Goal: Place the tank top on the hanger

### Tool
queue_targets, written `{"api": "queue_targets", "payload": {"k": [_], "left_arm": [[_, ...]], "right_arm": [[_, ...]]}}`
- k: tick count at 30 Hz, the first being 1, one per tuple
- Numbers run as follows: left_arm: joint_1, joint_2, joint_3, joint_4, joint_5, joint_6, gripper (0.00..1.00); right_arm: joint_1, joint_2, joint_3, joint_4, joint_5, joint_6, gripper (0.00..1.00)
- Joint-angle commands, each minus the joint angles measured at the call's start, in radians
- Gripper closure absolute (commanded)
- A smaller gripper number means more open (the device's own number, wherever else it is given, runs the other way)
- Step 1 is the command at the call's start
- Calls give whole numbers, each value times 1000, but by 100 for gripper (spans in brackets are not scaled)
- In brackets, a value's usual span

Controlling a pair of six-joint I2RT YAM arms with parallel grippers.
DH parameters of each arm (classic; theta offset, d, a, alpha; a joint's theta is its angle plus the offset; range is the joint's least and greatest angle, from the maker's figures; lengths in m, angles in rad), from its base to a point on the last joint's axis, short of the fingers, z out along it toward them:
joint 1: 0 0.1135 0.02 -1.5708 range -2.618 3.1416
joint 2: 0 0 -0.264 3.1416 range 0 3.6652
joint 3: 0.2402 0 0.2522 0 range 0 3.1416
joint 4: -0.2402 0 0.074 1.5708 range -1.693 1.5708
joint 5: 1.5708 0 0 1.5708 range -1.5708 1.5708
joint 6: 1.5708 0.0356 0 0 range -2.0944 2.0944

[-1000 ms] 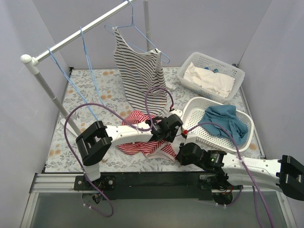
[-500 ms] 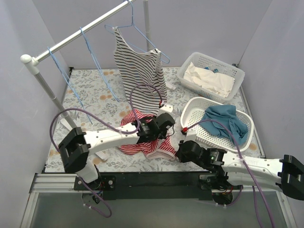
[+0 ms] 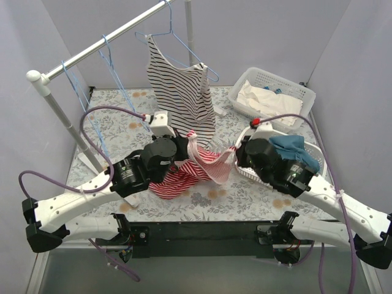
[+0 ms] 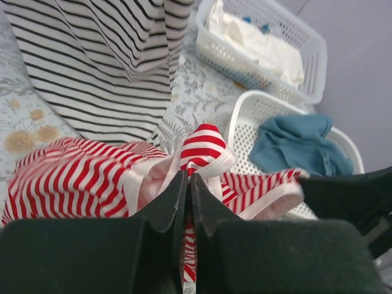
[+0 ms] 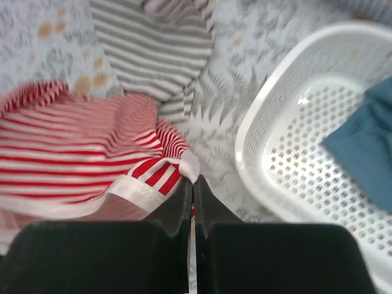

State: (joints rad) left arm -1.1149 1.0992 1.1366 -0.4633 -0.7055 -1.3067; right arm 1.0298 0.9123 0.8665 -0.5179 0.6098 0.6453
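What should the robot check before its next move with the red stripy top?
1. Grip of the left jaws on the tank top: ok, shut on a fold.
2. Grip of the right jaws on its white-trimmed edge: ok, shut.
3. Tank top spread open between the arms: not ok, it sags in a bunch.
4. Empty hanger hanging on the rail: ok.
5. Room away from the black-and-white top: not ok, it hangs right beside the left arm.
6. Which opening of the tank top is held: cannot tell.
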Motion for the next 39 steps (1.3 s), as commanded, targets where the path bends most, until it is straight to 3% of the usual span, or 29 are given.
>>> {"api": "queue_targets", "payload": {"k": [1, 9, 16, 18, 23, 28, 29, 32, 33, 36, 39], "left_arm": [[0, -108, -3, 66, -159, 23, 100], [0, -84, 146, 167, -273, 208, 100], [0, -105, 224, 264, -249, 360, 100], [0, -117, 229, 223, -229, 328, 100], [0, -148, 158, 16, -160, 146, 100], [0, -196, -59, -132, -53, -101, 97], [0, -208, -101, -144, -33, -177, 92], [0, -240, -239, -98, 65, -216, 83], [0, -242, -257, -94, 83, -223, 75], [0, -240, -273, -72, 144, -183, 59], [0, -248, -255, -41, 216, -97, 50]], "right_arm": [[-138, 49, 263, -28, -4, -185, 99], [-197, 256, 823, -34, -53, -292, 99], [-200, 335, 1010, -34, -51, -302, 99], [-201, 327, 973, -34, -54, -283, 99], [-201, 251, 661, 1, -105, -210, 99], [-201, 194, 341, 30, -168, -127, 99], [-203, 189, 291, 59, -209, -106, 99], [-205, 184, 131, 99, -295, -78, 99], [-205, 194, 83, 110, -306, -73, 99], [-208, 210, 49, 117, -324, -70, 99], [-208, 220, 35, 127, -350, -79, 99]]}}
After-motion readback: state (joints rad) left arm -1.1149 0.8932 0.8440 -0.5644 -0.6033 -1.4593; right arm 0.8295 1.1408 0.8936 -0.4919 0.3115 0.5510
